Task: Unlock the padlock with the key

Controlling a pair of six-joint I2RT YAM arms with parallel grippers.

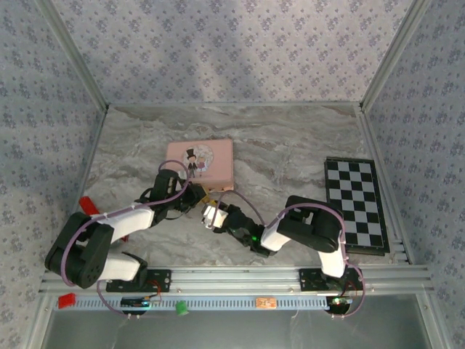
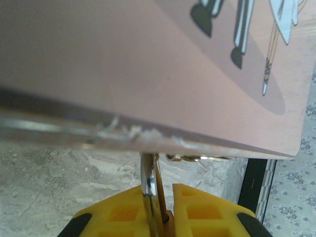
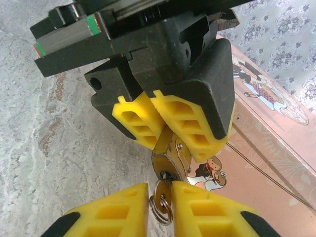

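Observation:
The small brass padlock (image 3: 170, 157) hangs in the air just in front of the pink tin (image 1: 200, 161). My left gripper (image 3: 170, 143) is shut on its body from above. In the left wrist view the silver shackle (image 2: 148, 180) rises between the left gripper's (image 2: 165, 219) yellow fingers (image 2: 121, 212) to the tin's edge. The key (image 3: 163, 190) sits in the keyhole at the padlock's bottom end, its ring (image 3: 162, 211) dangling. My right gripper (image 3: 160, 192) is partly open around the key's head. From above, both grippers meet near the padlock (image 1: 206, 195).
The pink tin's lid (image 2: 163, 64) is very close above the left gripper. A folded chessboard (image 1: 354, 203) lies at the right of the marble table (image 1: 290, 145). A red object (image 1: 86, 203) sits at the left edge. Patterned walls enclose three sides.

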